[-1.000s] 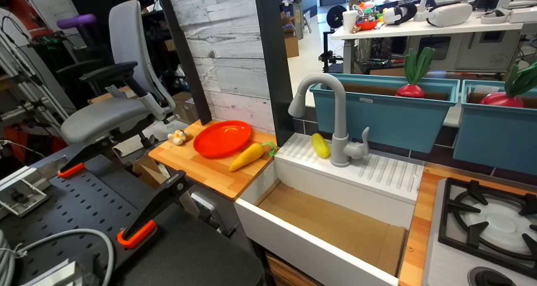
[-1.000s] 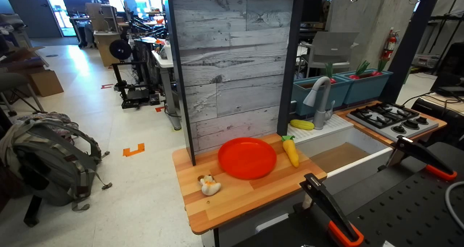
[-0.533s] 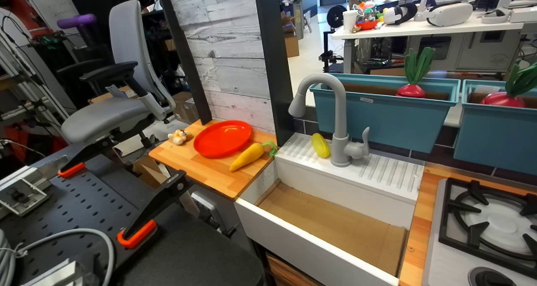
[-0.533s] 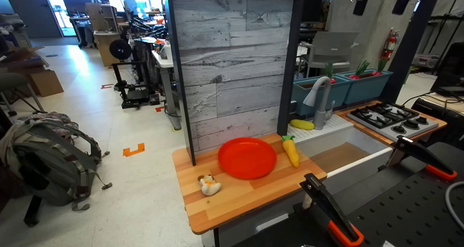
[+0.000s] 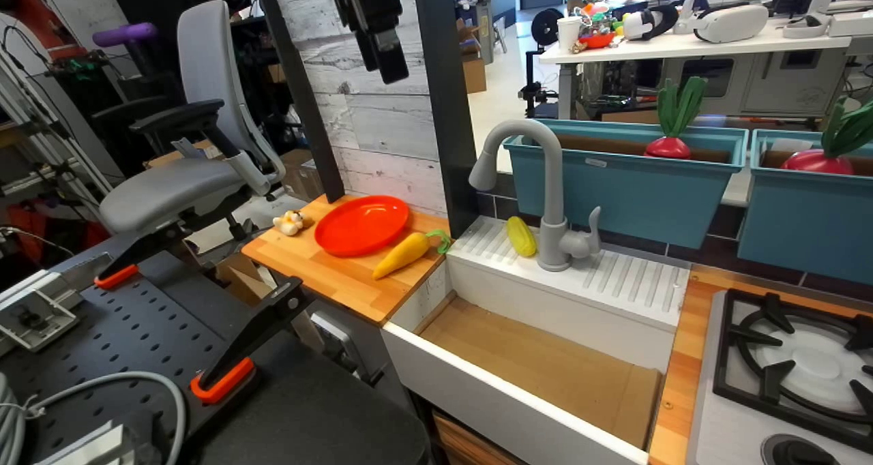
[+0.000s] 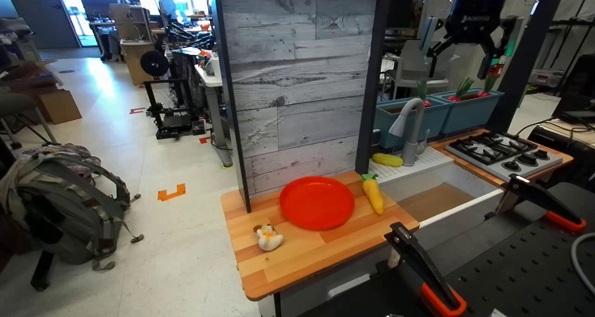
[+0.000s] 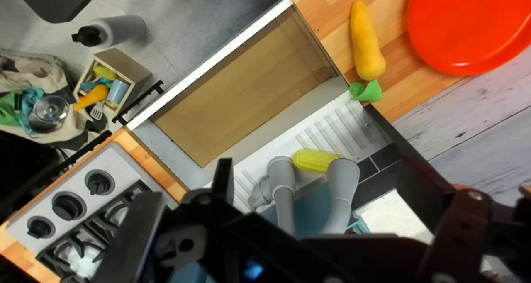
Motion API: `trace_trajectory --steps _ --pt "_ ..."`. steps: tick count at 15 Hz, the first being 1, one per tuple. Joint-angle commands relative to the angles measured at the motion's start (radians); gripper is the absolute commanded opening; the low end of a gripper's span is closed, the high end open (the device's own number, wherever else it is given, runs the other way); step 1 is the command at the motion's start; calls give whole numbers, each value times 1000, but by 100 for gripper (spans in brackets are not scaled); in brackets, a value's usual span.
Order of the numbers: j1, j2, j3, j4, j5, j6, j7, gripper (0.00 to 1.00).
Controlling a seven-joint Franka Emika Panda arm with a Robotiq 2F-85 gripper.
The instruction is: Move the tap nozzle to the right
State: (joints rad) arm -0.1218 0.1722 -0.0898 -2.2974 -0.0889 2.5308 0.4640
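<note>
The tap nozzle is a grey gooseneck spout; it shows in both exterior views [image 5: 553, 178] [image 6: 415, 122] and in the wrist view [image 7: 343, 179]. It stands upright on the white sink ledge [image 5: 634, 281], its down-pointing end toward the plank wall. My gripper [image 6: 458, 70] is open and empty, its fingers apart. In an exterior view it hangs high in front of the plank wall [image 5: 389, 59], with only part of it in frame. In the wrist view the gripper [image 7: 321, 177] looks down with the spout seen between its fingers, not touching as far as I can tell. The gripper's body hides the spout's arch there.
A yellow corn-like toy [image 5: 521, 237] lies beside the tap base. A black post [image 5: 447, 103] and plank wall [image 5: 382, 124] stand left of the sink. Blue planters [image 5: 614, 199] are behind it. A stove [image 5: 709, 410], red plate [image 5: 361, 226] and yellow carrot [image 5: 402, 255] flank the sink.
My gripper has come down into both exterior views from above; half a second ago only its fingertips showed at the top of an exterior view. The tap has not moved.
</note>
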Motion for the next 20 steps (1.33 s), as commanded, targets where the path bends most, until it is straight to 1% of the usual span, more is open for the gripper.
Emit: trace_trajectory --steps 1,2,9,12,14,20 --pt "31 114 -47 82 36 30 127 100" --pt "32 135 -52 96 52 34 144 100" --pt "10 272 -27 194 309 157 119 100" --pt "23 331 -41 252 339 174 136 100" --pt "15 369 -36 291 367 175 133 100" --pt "15 473 -37 401 406 173 147 100"
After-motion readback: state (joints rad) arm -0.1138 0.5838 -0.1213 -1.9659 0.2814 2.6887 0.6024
